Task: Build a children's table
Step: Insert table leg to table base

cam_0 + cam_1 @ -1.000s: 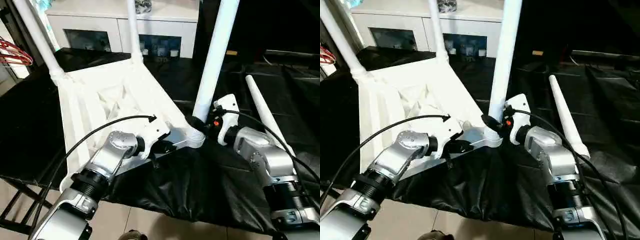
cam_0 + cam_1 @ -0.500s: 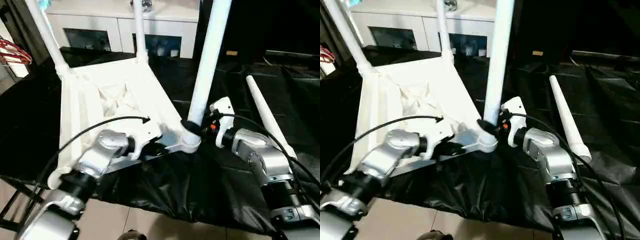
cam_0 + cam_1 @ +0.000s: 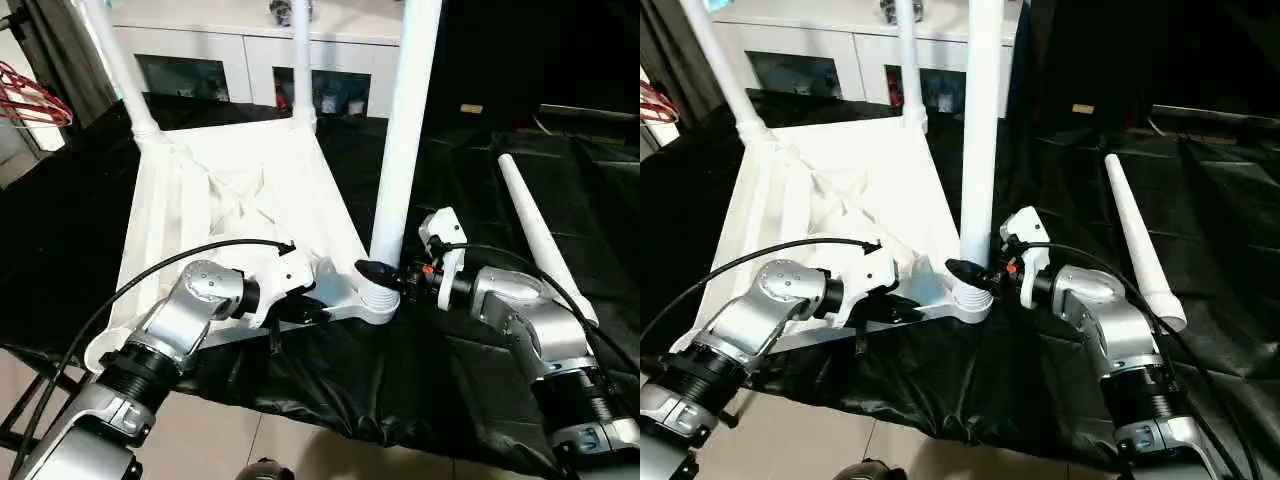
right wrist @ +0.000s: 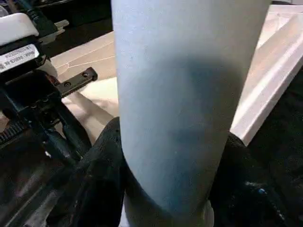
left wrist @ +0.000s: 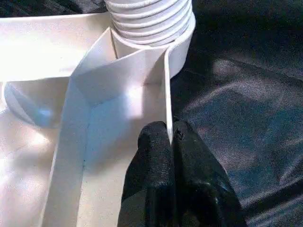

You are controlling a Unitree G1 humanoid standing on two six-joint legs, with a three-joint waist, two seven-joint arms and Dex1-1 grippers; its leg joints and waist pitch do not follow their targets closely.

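Observation:
The white table top (image 3: 250, 210) lies underside up on the black cloth. Two legs (image 3: 118, 60) (image 3: 303, 60) stand in its far corner sockets. A third leg (image 3: 405, 130) stands nearly upright in the near right socket (image 3: 378, 303). My right gripper (image 3: 372, 270) is shut around this leg's base, one finger (image 4: 102, 161) on each side of the tube. My left gripper (image 5: 170, 130) is shut on the thin rim of the top, just beside that socket. The fourth leg (image 3: 545, 240) lies loose on the cloth to the right.
A white cabinet with glass doors (image 3: 250, 60) stands behind the table. Red wire hangers (image 3: 35, 100) hang at the far left. The black cloth (image 3: 400, 380) drapes over the front edge, with tiled floor below it.
The near leg has swung from leaning right to almost upright, and the top has shifted with it, its near corner coming closer to me. Both grippers kept their hold.

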